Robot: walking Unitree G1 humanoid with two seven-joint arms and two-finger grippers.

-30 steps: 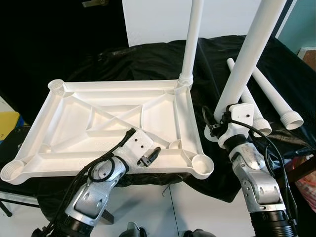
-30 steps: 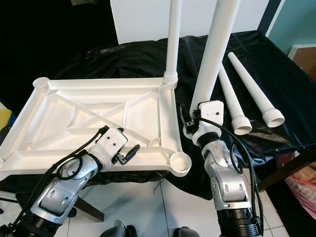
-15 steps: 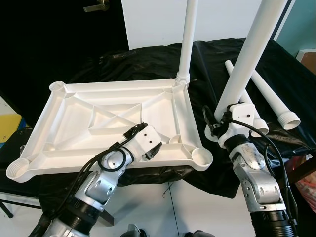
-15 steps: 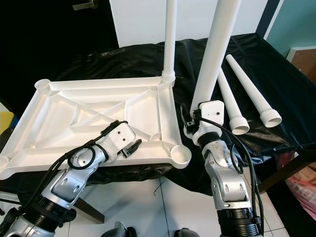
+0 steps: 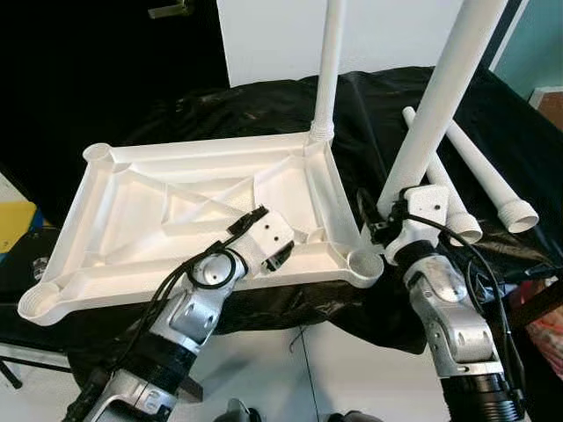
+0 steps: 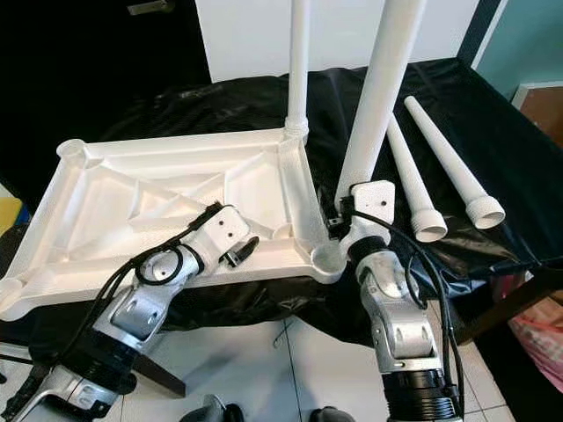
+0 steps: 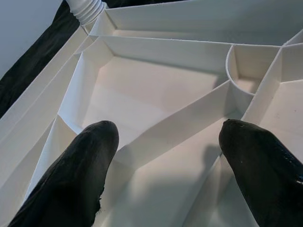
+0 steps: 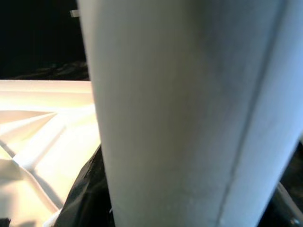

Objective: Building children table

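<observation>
The white table top (image 5: 132, 220) lies upside down on a black cloth, ribs up, with a round socket at each corner. One white leg (image 5: 330, 61) stands screwed into its far right corner. My right gripper (image 5: 391, 230) is shut on a second white leg (image 5: 435, 97), held upright just right of the near right socket (image 5: 365, 262); the leg's lower end is hidden behind the gripper. This leg covers most of the right wrist view (image 8: 189, 113). My left gripper (image 7: 165, 165) is open, its black fingers (image 7: 75, 175) spread over the ribs near that same corner.
Two loose white legs (image 5: 488, 176) lie on the black cloth (image 5: 264, 105) to the right. A white panel (image 5: 273, 35) stands behind the table. A yellow object (image 5: 13, 220) is at the left edge. Pale floor tiles (image 5: 334, 369) lie below.
My left gripper has moved from the top's near edge further in over the ribs. The top's near right corner and the held leg's base have come closer together.
</observation>
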